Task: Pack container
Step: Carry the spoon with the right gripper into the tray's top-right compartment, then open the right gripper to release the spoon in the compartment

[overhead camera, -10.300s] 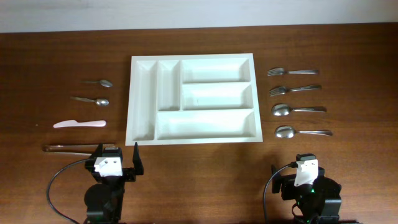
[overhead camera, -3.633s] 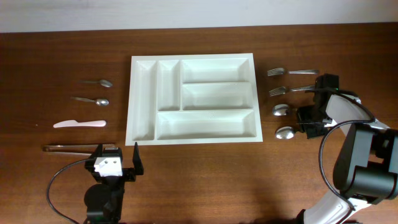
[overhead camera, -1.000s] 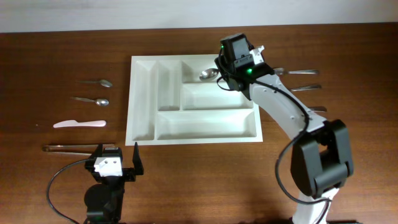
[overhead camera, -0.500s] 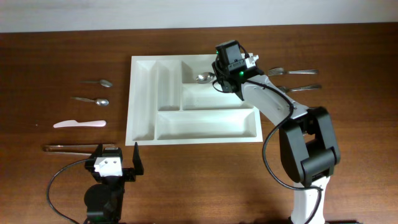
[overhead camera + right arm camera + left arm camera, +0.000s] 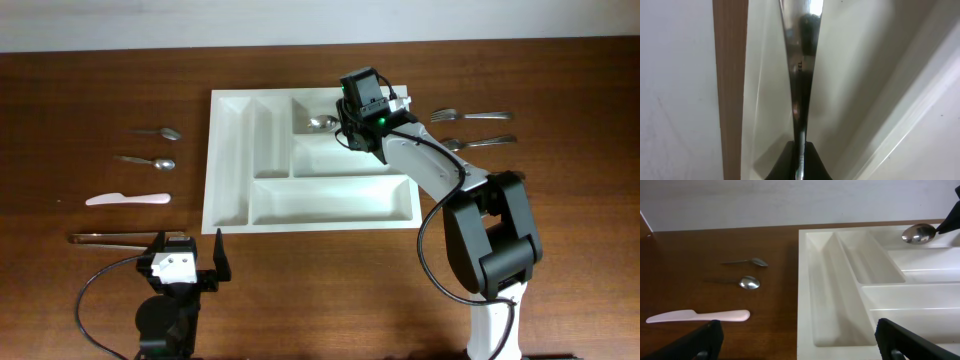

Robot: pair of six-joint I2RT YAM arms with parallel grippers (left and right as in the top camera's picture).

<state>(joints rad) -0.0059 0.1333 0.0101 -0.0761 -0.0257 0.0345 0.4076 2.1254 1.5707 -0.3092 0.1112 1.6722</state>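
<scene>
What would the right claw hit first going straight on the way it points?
Probably the large white plastic cutlery tray. The right claw points left, so its held metal spoon would reach the far wide compartment's divider wall first. Height unclear.

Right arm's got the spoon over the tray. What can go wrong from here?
1. The right hand grips the spoon by its handle only; it may swing or slip.
2. Its bowl looks near the far wall of the tray; released now, it might catch the rim.
3. The arm passes close to the forks; retracting could nudge them.
</scene>
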